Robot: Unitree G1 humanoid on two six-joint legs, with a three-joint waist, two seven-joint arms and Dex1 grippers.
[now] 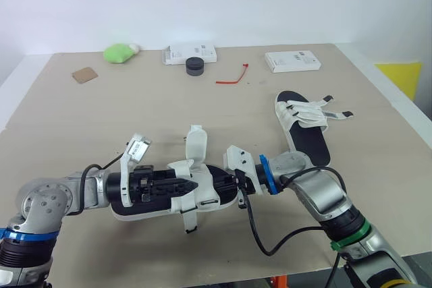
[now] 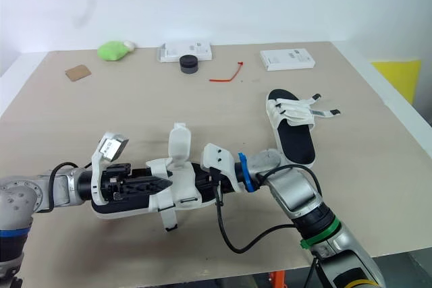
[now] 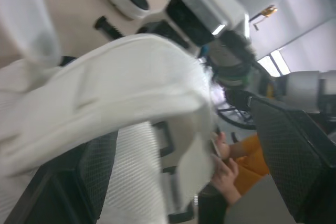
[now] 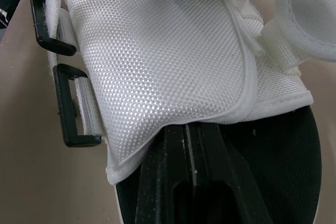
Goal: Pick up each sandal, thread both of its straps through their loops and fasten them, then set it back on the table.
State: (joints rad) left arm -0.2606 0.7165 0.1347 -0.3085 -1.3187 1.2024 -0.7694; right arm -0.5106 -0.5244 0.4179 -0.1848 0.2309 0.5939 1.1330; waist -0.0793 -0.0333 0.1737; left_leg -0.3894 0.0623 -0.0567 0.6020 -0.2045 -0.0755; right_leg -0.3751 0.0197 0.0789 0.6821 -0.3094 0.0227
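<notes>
Right wrist view: right gripper (image 4: 190,132) narrow, tips hidden under sandal (image 4: 157,51) flap; left gripper (image 1: 187,185) state unclear.

Far side of my table (image 1: 135,112) — green lump (image 1: 119,52), brown card patch (image 1: 85,75) to its left, white box (image 1: 190,52) with black puck (image 1: 195,66) just in front, red tie (image 1: 233,75), second white box (image 1: 292,61). My left wrist view catches a person's hand (image 3: 226,169) — orange clothing beside it.
</notes>
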